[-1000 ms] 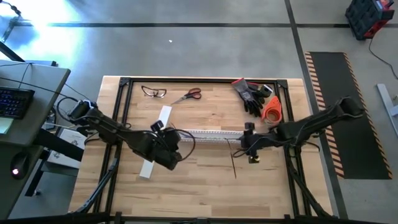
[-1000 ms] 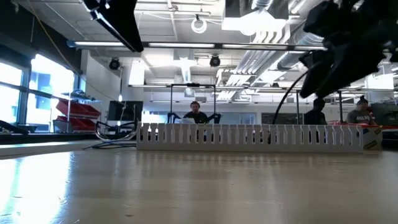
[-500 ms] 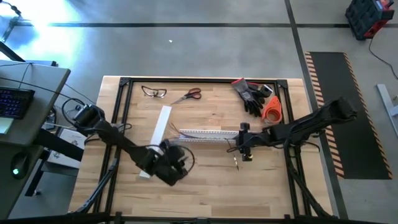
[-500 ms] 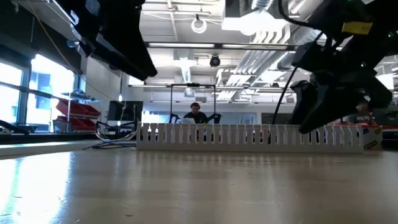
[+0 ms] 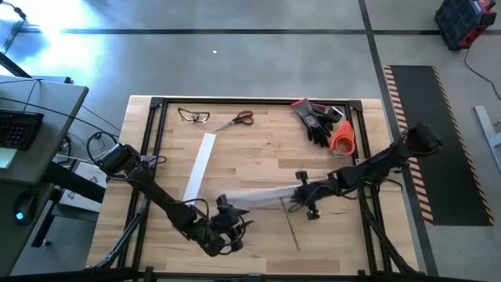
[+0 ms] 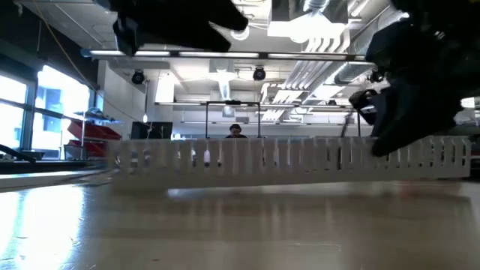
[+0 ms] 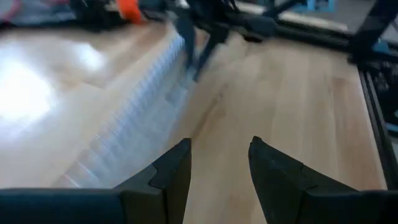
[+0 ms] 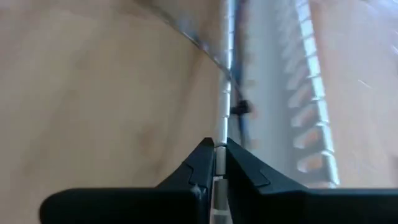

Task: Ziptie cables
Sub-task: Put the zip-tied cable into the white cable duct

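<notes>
The white slotted channel (image 5: 262,196) lies across the table's middle, blurred, and fills the low view (image 6: 285,157). The cables run along it: a grey wire (image 8: 186,28) curves off, and a darker one (image 8: 240,81) carries a small black tie head (image 8: 239,109). My right gripper (image 5: 301,196) is shut at the channel's right end (image 6: 409,105). My left gripper (image 5: 232,229) stands open near the table's front edge, beside the channel's left end, with nothing between its fingers (image 7: 219,168). A thin dark strip (image 5: 291,227) lies on the wood. My right gripper pinches a thin white long wall of the channel (image 8: 219,149) between its two fingers, at the channel's right end. The fingers slant steeply down from the table's right and lie along the channel. Whether the channel is clear of the table I cannot tell.
A flat white cover strip (image 5: 200,166) lies slanted at left of centre. Along the far edge are safety glasses (image 5: 193,116), red-handled scissors (image 5: 237,120), black gloves (image 5: 317,121) and an orange roll (image 5: 342,137). Black frame rails (image 5: 153,141) border the tabletop.
My right gripper has shut on the channel's right end and moved toward the table's near edge, and the channel has slid nearer with it. My left gripper has moved toward the near edge and a little right, off the white cover strip.
</notes>
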You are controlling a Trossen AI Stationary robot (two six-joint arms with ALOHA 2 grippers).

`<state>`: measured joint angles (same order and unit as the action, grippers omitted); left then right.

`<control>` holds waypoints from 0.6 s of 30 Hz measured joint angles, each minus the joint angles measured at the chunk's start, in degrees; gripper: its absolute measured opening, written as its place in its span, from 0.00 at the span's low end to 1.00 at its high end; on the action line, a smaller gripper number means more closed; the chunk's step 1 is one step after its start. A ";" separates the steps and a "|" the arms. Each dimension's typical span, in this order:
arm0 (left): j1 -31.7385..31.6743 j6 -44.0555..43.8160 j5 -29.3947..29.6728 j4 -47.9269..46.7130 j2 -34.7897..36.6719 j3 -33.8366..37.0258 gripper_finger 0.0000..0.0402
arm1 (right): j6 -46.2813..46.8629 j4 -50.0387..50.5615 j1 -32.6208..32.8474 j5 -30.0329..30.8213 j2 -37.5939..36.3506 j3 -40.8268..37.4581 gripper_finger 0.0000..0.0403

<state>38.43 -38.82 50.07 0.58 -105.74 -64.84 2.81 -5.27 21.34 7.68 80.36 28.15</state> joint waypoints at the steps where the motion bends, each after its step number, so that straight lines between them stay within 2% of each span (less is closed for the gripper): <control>1: 0.31 0.08 1.17 -0.93 0.28 -0.74 0.35 | 0.03 -0.15 1.07 -0.58 0.00 0.30 0.03; 5: 0.88 -0.58 3.76 -7.76 1.66 -4.78 0.35 | 2.63 -0.79 4.71 -1.55 0.02 0.67 0.01; 10: 0.17 -3.90 2.89 -17.98 2.12 -9.17 0.35 | 10.28 -2.26 6.75 -0.72 0.81 0.72 0.01; 18: -2.23 -18.20 -0.88 -32.68 2.19 -10.97 0.35 | 23.22 -3.21 9.87 4.25 1.20 0.74 0.01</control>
<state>36.20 -57.01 49.19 -32.10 -103.55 -75.81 26.03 -8.48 31.21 11.93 81.56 28.88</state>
